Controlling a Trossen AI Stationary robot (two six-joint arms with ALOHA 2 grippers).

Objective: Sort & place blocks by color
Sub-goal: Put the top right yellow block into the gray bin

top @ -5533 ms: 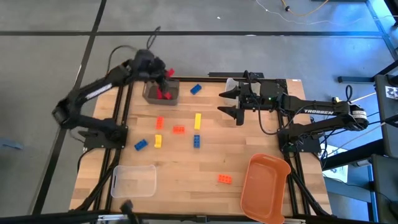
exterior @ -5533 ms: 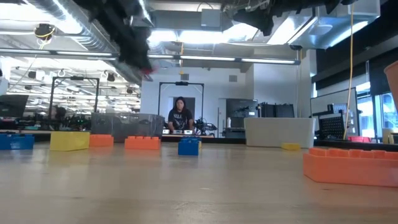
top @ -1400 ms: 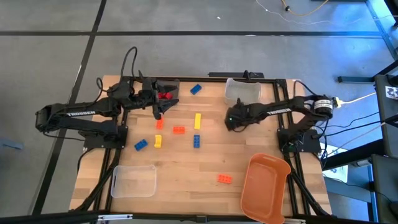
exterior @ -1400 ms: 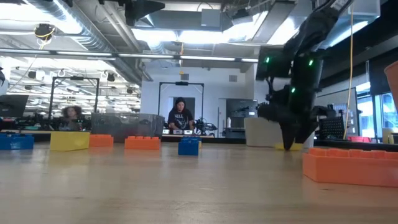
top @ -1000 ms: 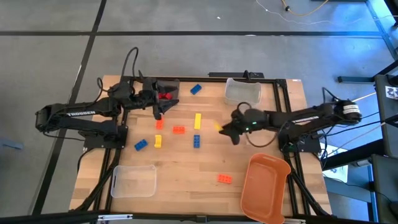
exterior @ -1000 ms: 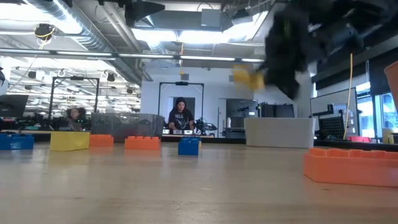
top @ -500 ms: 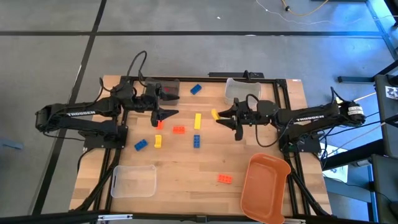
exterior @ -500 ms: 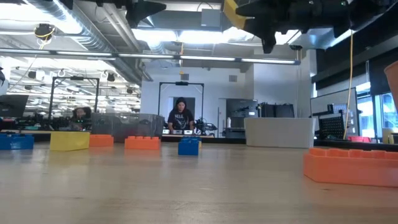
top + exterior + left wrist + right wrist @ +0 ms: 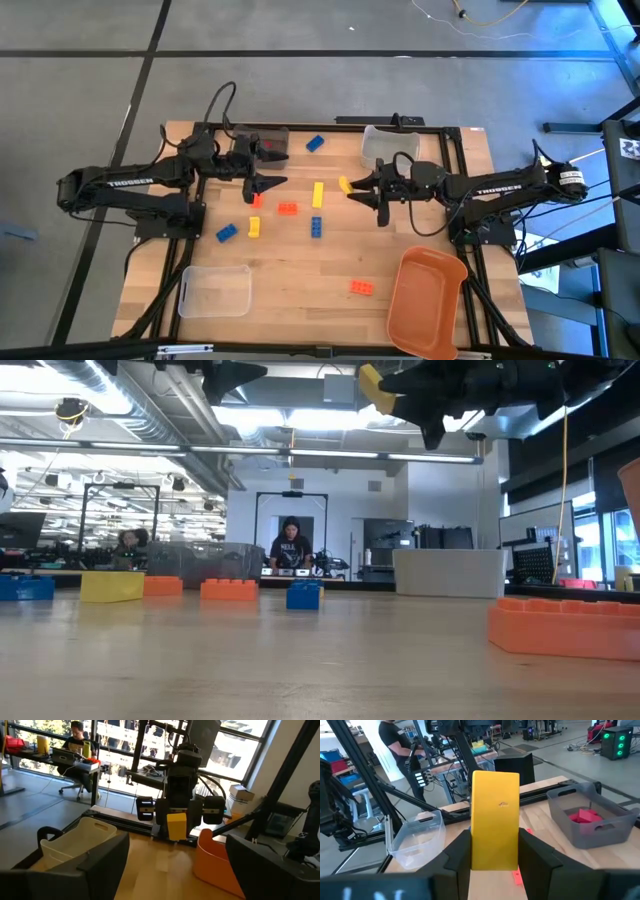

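My right gripper (image 9: pixel 356 190) hangs high over the table's middle, shut on a yellow block (image 9: pixel 495 820), which also shows at the top of the low view as the yellow block (image 9: pixel 374 387). My left gripper (image 9: pixel 268 180) is open and holds nothing, just near of the dark bin (image 9: pixel 262 146), which has red blocks inside. It faces the right gripper. Orange blocks (image 9: pixel 288 208), a yellow block (image 9: pixel 318 192) and blue blocks (image 9: pixel 316 227) lie flat on the wood between the arms. My right gripper pinches the yellow block between its two fingers (image 9: pixel 535 855), which sit on the block's two long sides near its rear end (image 9: pixel 495 862). The fingers are level and point toward the table's left edge, lying along the block. The block sticks out ahead of them, well clear of the table.
A clear bin (image 9: pixel 388 146) stands at the far edge right of centre, and another clear bin (image 9: pixel 215 290) stands near left. An orange bin (image 9: pixel 425 300) is near right, with an orange block (image 9: pixel 361 287) beside it. A blue block (image 9: pixel 315 143) lies by the dark bin. A person sits in the room behind.
My right gripper has risen with the yellow block and gone a little toward the far edge, levelling out so that it points left. The block has stayed in its fingers. My left gripper has shifted slightly away from the dark bin toward the near edge and then held still.
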